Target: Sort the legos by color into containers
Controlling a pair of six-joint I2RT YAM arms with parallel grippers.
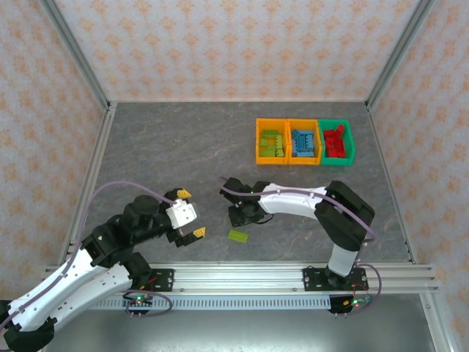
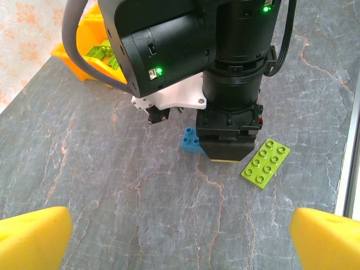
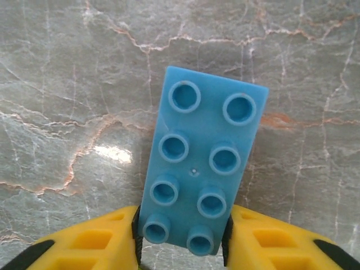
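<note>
Separately, lime legos [image 1: 272,144], blue legos [image 1: 303,141] and red legos [image 1: 335,141] fill three bins [image 1: 288,139].

Left arm [image 1: 95,257]: elbow bent, forearm reaching inward from its base, wrist turned so the left gripper [image 1: 192,213] faces the right arm. Its yellow fingers [image 2: 34,236] stand wide apart, holding nothing. Right arm [image 1: 300,199]: upper link rising from the base, forearm stretched low to the left. Right gripper [image 3: 183,242]: pointing downward, fingers pressed against both long sides of a blue lego [image 3: 205,163] at its near end.
</note>
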